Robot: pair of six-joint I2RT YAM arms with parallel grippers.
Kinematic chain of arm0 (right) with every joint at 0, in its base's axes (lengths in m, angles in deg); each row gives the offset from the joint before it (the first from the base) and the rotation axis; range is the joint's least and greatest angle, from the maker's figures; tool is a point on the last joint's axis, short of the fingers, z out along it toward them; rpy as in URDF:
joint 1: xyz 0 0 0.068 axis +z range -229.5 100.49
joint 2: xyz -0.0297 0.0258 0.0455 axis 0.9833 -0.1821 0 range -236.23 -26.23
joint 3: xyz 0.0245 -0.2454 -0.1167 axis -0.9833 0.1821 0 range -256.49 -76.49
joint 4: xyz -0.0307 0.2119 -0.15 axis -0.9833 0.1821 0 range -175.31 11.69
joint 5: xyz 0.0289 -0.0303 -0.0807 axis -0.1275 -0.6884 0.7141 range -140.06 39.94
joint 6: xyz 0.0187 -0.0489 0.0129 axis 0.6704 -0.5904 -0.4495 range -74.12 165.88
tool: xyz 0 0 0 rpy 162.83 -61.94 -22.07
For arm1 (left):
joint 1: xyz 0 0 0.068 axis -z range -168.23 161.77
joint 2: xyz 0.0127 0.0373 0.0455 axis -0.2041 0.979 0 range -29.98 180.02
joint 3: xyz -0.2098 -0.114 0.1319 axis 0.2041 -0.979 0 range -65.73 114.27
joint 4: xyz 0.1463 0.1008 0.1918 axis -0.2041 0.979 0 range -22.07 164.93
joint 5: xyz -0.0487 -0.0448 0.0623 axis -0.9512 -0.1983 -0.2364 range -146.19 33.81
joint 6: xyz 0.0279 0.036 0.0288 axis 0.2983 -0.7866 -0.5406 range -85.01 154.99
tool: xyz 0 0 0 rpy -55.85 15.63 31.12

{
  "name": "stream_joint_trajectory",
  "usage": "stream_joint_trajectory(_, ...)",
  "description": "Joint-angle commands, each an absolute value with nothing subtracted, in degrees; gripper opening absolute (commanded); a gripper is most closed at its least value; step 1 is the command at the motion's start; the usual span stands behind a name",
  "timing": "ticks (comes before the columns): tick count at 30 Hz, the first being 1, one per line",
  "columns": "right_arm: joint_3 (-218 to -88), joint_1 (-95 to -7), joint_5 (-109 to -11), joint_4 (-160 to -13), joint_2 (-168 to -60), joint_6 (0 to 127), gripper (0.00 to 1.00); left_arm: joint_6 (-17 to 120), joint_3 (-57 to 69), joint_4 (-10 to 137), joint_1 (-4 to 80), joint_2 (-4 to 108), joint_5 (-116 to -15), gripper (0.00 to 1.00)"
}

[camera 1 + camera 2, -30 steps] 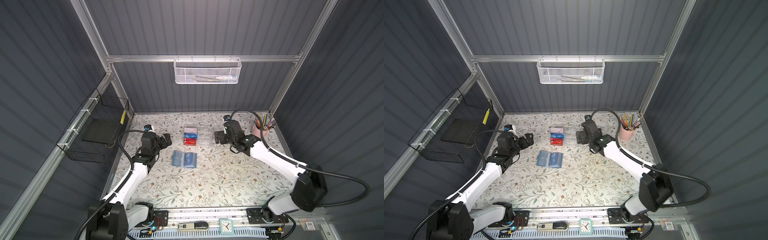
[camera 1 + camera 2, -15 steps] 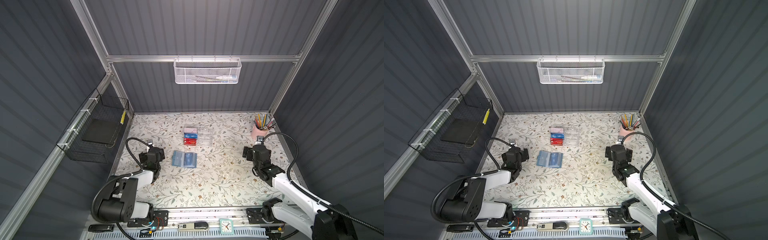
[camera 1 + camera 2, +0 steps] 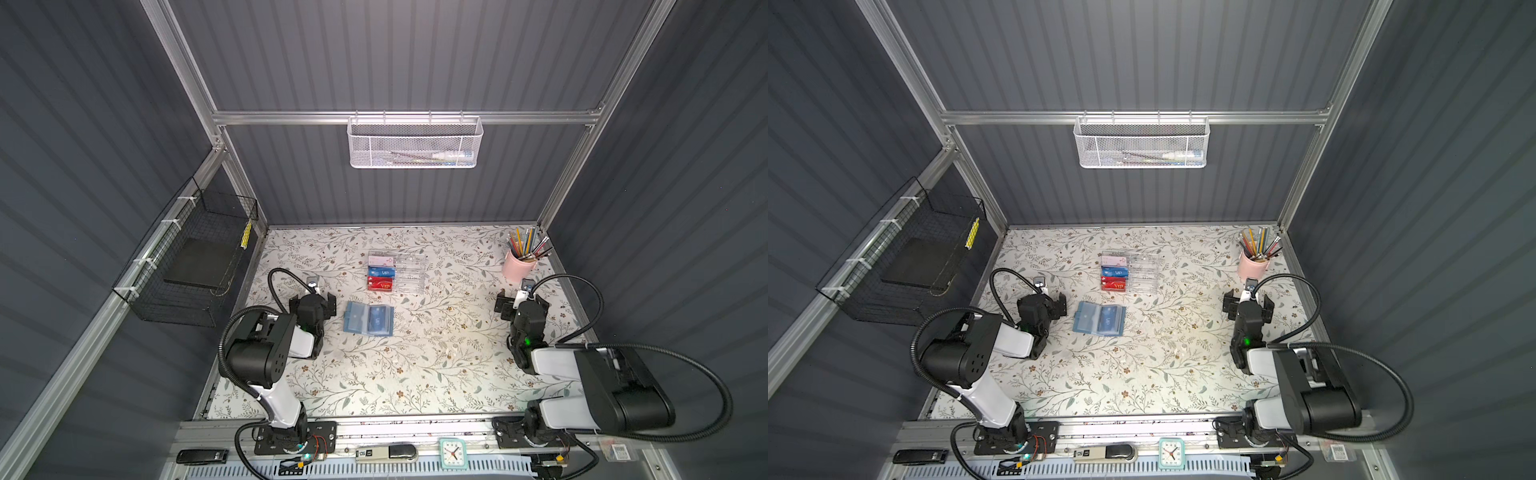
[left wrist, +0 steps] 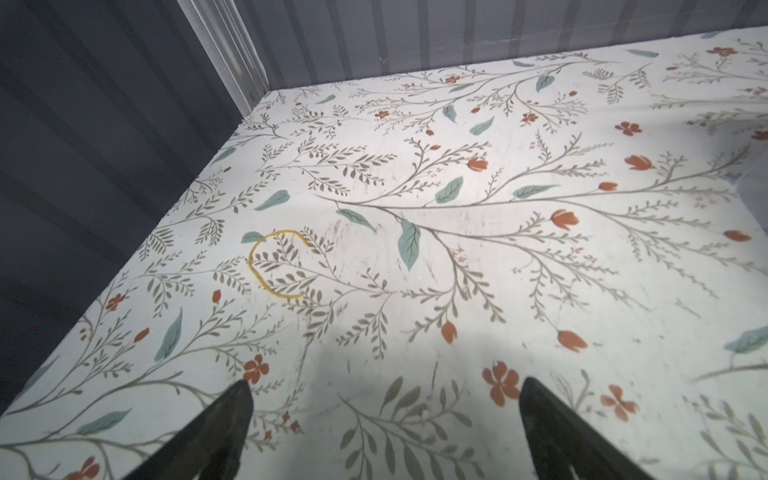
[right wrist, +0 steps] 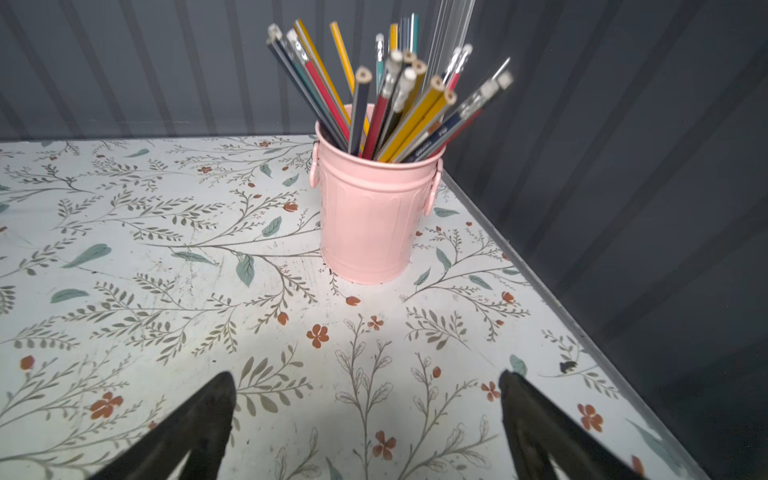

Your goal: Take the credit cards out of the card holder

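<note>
Shows slate-blue soft fold-over card holder (image 3: 356, 318) open flat on floral worktop (image 3: 415, 374), bright blue plastic credit card (image 3: 380, 320) seemingly inside its sleeve. Looks unfinished. Shows left pincer (image 3: 312, 302) and right pincer (image 3: 521, 302) wide, empty, well aside.

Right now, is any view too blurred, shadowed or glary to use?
In a top view the card holder is sharp, evenly lit; right wrist view: pencils slightly smeared, pink cup crisp; left wrist view: soft shadow on the table.

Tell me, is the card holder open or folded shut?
Open. In both top views the card holder lies spread flat, two panels side by side, a blue credit card showing on one.
</note>
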State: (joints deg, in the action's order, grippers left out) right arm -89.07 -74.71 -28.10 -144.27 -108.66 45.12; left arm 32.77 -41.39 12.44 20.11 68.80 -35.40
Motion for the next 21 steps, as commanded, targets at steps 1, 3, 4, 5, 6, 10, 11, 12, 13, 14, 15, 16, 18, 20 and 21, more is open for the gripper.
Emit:
stream_joint_trajectory(1,-88.31,-78.53,-34.22,-157.07,-111.59,48.14,0.99,33.48,-39.03,14.53,18.1,68.54,-39.53,1.0)
stream_joint_trajectory(3,-90.35,-79.59,-35.42,-150.29,-109.57,49.7,0.99,34.51,-38.75,14.89,16.97,68.53,-40.46,1.0)
stream_joint_trajectory(4,-91.48,-80.44,-36.61,-146.46,-108.75,50.62,0.99,34.54,-38.76,14.82,16.9,68.62,-40.44,1.0)
stream_joint_trajectory(5,-92.31,-81.12,-37.0,-145.38,-109.22,51.27,0.99,34.47,-38.87,14.69,16.87,68.63,-40.48,1.0)
stream_joint_trajectory(6,-92.72,-81.26,-37.01,-146.28,-110.09,51.15,0.99,34.47,-38.84,14.75,16.87,68.62,-40.48,1.0)
stream_joint_trajectory(10,-93.68,-81.17,-37.58,-143.97,-109.87,50.9,0.99,34.42,-39.08,14.26,16.87,68.52,-40.55,1.0)
stream_joint_trajectory(11,-93.4,-81.17,-37.66,-144.53,-109.84,50.88,0.99,34.42,-39.1,14.25,16.88,68.49,-40.46,1.0)
stream_joint_trajectory(12,-93.57,-81.17,-37.74,-143.89,-109.64,50.9,0.99,34.4,-39.07,14.23,16.87,68.54,-40.51,1.0)
stream_joint_trajectory(13,-93.79,-81.17,-37.75,-143.55,-109.72,50.82,0.99,34.43,-39.1,14.23,16.87,68.52,-40.49,1.0)
stream_joint_trajectory(14,-93.55,-81.17,-37.75,-144.04,-109.72,50.89,0.99,34.38,-39.1,14.23,16.87,68.54,-40.46,1.0)
stream_joint_trajectory(15,-93.58,-81.15,-37.6,-144.07,-109.86,50.88,0.99,34.43,-39.08,14.23,16.87,68.53,-40.41,1.0)
stream_joint_trajectory(16,-93.62,-81.17,-37.61,-143.94,-109.74,50.88,0.99,34.42,-39.1,14.22,16.87,68.54,-40.42,1.0)
stream_joint_trajectory(18,-93.63,-81.09,-37.64,-143.93,-109.72,50.86,0.99,34.38,-39.03,14.25,16.93,68.52,-40.44,1.0)
stream_joint_trajectory(20,-93.63,-81.0,-37.51,-143.93,-109.75,50.8,0.99,34.38,-39.1,14.23,16.87,68.54,-40.46,1.0)
stream_joint_trajectory(21,-93.63,-81.0,-37.51,-143.93,-109.83,50.8,0.99,34.38,-39.05,14.23,16.87,68.52,-40.42,1.0)
